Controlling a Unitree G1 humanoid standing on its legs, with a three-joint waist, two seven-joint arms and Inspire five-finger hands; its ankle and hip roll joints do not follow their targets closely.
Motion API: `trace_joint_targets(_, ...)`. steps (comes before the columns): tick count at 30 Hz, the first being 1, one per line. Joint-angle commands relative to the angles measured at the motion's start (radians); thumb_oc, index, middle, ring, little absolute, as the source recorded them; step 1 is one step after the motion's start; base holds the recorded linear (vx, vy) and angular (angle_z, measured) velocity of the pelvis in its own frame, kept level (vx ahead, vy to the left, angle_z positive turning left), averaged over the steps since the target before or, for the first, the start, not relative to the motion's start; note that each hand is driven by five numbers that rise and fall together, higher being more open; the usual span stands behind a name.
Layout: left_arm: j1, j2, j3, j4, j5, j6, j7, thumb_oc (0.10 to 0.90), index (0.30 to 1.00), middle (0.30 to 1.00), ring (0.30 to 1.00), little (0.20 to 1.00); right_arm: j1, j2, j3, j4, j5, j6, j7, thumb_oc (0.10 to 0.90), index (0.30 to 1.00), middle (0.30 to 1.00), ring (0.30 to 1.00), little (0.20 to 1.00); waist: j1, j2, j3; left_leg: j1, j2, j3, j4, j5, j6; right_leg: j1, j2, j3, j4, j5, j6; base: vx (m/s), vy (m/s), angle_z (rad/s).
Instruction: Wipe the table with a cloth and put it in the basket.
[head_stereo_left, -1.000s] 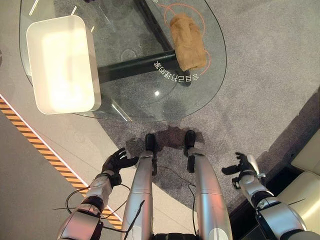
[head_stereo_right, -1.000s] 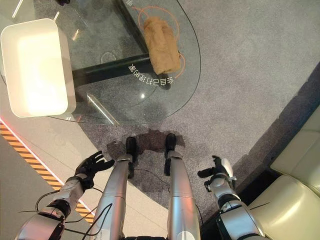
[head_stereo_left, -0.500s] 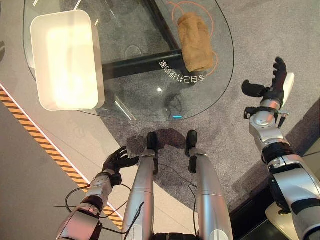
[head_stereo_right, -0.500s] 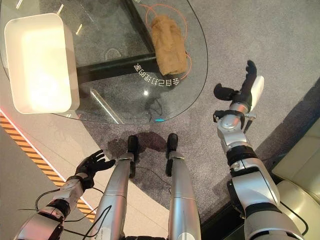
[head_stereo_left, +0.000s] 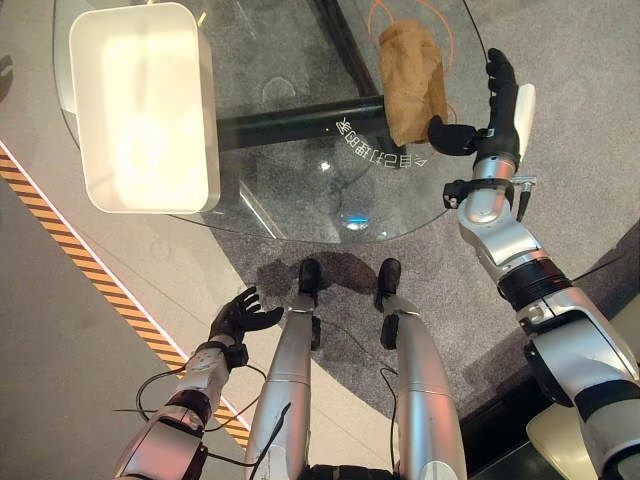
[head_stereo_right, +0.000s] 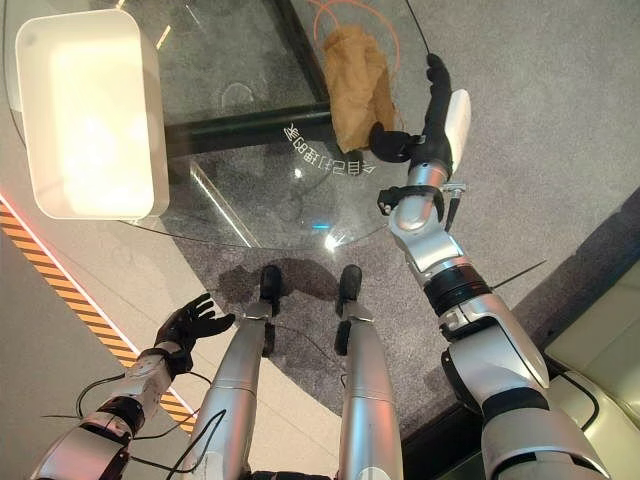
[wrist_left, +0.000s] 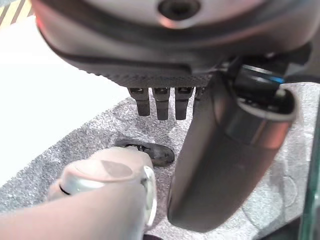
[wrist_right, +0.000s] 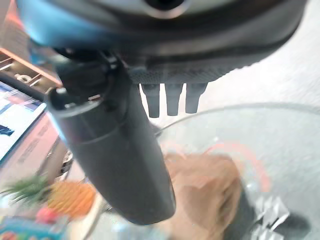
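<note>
A: Cloth position?
B: Brown cloth (head_stereo_left: 411, 68) lies on the glass desk (head_stereo_left: 300, 190), well apart from the white basket (head_stereo_left: 142, 105).
A: Hands?
B: Right hand (head_stereo_left: 492, 110) just beside the cloth, fingers straight, empty. Left hand (head_stereo_left: 236, 316) low, relaxed, empty.

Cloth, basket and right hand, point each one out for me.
cloth (head_stereo_left: 412, 82), left eye view, middle of the brown fabric.
basket (head_stereo_left: 212, 150), left eye view, its white side wall.
right hand (head_stereo_left: 497, 125), left eye view, on the palm below its straight fingers.

The glass table (head_stereo_left: 300, 190) runs off the top edge, and the cloth (wrist_right: 200, 185) on it looks blurred.
</note>
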Motion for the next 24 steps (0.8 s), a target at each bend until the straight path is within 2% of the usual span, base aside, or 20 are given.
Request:
trace_joint_targets(1, 0.047, -0.008, 0.001, 0.015, 0.012, -0.029, 0.015, 0.800, 0.900, 0.900, 0.900, 0.900, -0.083, -0.032, 0.006, -0.117, -0.033, -0.013, -0.024, 0.800, 0.900, 0.900, 0.900, 0.900, 0.005, 0.023, -0.020, 0.017, -0.053, 0.041, -0.008, -0.005, 0.040, 0.073, 0.030, -0.071, -0.038, -0.068, -0.005, 0.03, 0.027, 0.02)
trace_joint_targets(9, 0.059, -0.020, -0.007, 0.006, 0.018, -0.027, 0.012, 0.800, 0.900, 0.900, 0.900, 0.900, -0.094, 0.009, 0.034, -0.126, -0.043, 0.067, -0.027, 0.800, 0.900, 0.900, 0.900, 0.900, 0.013, 0.039, -0.020, 0.031, -0.060, 0.048, -0.017, 0.001, 0.043, 0.080, 0.019, -0.075, -0.039, -0.067, -0.009, 0.03, 0.032, 0.05)
trace_joint_targets(16, 0.065, -0.035, -0.026, -0.011, 0.017, -0.020, 0.019, 0.800, 0.900, 0.900, 0.900, 0.900, -0.115, 0.030, 0.074, -0.022, -0.096, 0.161, -0.047, 0.800, 0.900, 0.900, 0.900, 0.900, 0.025, 0.058, -0.020, 0.031, -0.065, 0.053, -0.018, 0.002, 0.048, 0.076, 0.011, -0.078, -0.031, -0.067, -0.010, 0.01, 0.011, 0.01)
trace_joint_targets(24, 0.066, -0.045, -0.051, -0.013, 0.010, -0.022, 0.021, 0.800, 0.900, 0.900, 0.900, 0.900, -0.153, 0.035, 0.127, 0.080, -0.164, 0.228, -0.090, 0.800, 0.900, 0.900, 0.900, 0.900, 0.036, 0.074, -0.020, 0.030, -0.068, 0.055, -0.018, 0.004, 0.050, 0.069, 0.003, -0.083, -0.024, -0.063, -0.007, 0.00, 0.002, 0.01)
